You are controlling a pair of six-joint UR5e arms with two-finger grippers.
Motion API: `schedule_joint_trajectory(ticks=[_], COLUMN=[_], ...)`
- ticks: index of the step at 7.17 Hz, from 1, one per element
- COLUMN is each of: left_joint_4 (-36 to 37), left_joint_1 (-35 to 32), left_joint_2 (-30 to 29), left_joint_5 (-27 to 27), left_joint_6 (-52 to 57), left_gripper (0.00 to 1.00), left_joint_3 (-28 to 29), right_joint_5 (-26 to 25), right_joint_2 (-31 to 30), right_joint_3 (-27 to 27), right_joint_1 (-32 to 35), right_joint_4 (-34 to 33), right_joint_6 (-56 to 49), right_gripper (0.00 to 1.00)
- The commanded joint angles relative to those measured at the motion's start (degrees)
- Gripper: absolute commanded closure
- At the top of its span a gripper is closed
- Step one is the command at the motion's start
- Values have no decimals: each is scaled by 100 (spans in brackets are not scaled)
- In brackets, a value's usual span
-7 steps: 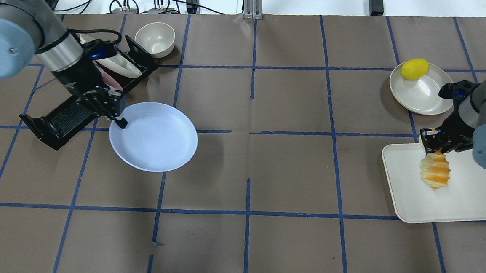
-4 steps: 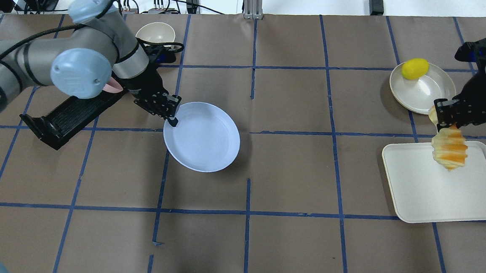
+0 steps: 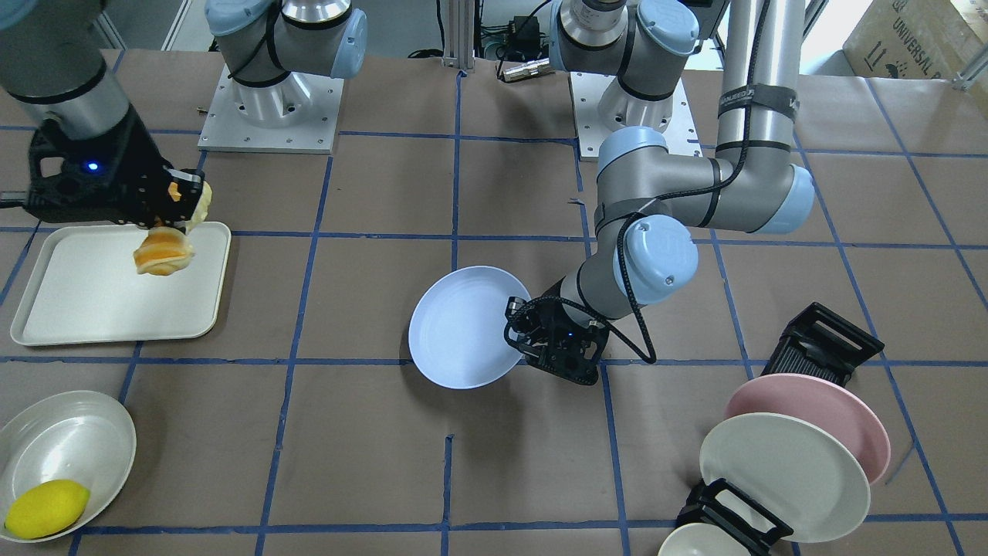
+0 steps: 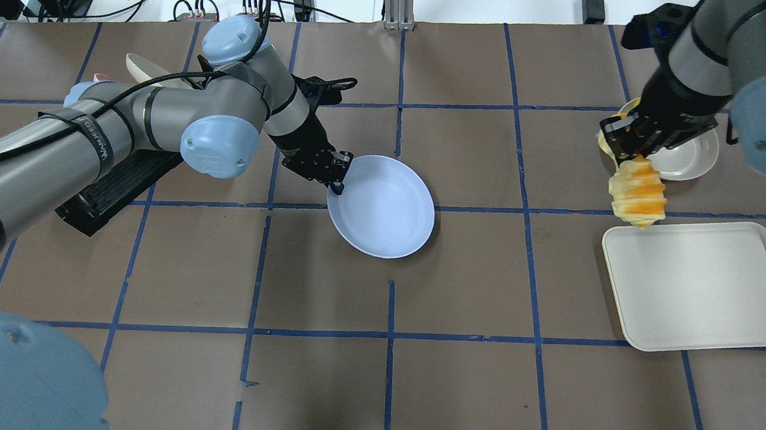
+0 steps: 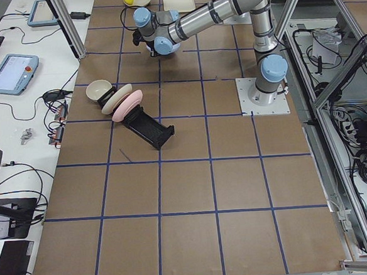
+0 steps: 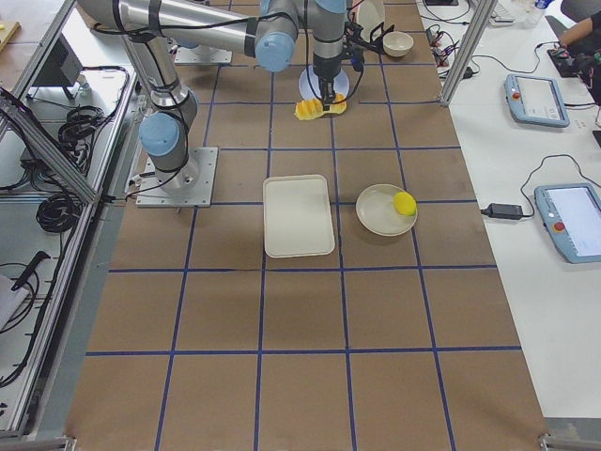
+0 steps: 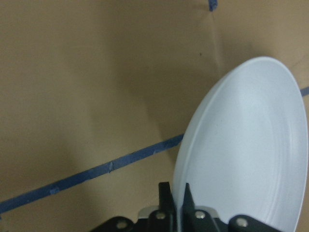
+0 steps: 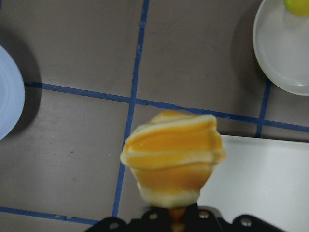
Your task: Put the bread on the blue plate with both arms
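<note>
The left fingers (image 4: 337,185) pinch the tilted blue plate (image 4: 390,209) by its rim. The right fingers (image 4: 619,138) clamp the bread (image 4: 637,194), which hangs below them over the tabletop (image 4: 413,376). A cardboard box (image 3: 918,35) reads "UNIVERSAL".

Left arm (image 4: 41,154): silver-grey tubes, round pale-blue joint caps (image 4: 219,146), a black cable (image 4: 131,90) trailing along it, and black straps (image 4: 92,132) with white lettering. Right arm (image 4: 705,55), same grey and blue. Left gripper (image 4: 337,185) and right gripper (image 4: 620,147) are black, each with a small blue light. Square silver base plates (image 3: 224,133), screws round the edges.
</note>
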Motion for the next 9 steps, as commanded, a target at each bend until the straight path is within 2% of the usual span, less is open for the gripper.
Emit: schedule_joint_trajectory(ticks=[1, 2, 3, 4, 6, 9], left_joint_4=[346, 1139, 1330, 1280, 397, -1473], left_joint_1=[-13, -5, 65, 266, 836, 1269], left_joint_2=[-137, -286, -305, -192, 439, 1529], left_joint_5=[-160, -161, -118, -100, -30, 1231], left_joint_6=[-237, -482, -563, -572, -537, -476], left_gripper=[90, 56, 25, 21, 1, 1], left_joint_3=[18, 18, 1, -8, 0, 288], right_joint_5=[-122, -79, -53, -9, 377, 457], right_joint_2=[410, 611, 813, 850, 1104, 2069], right_joint_3=[-40, -31, -66, -109, -101, -171], right_joint_1=[875, 1113, 1211, 1334, 1476, 2116], right_joint_4=[-323, -551, -719, -738, -904, -2307], right_joint_6=[32, 32, 93, 276, 348, 883], right_gripper=[96, 97, 96, 96, 96, 96])
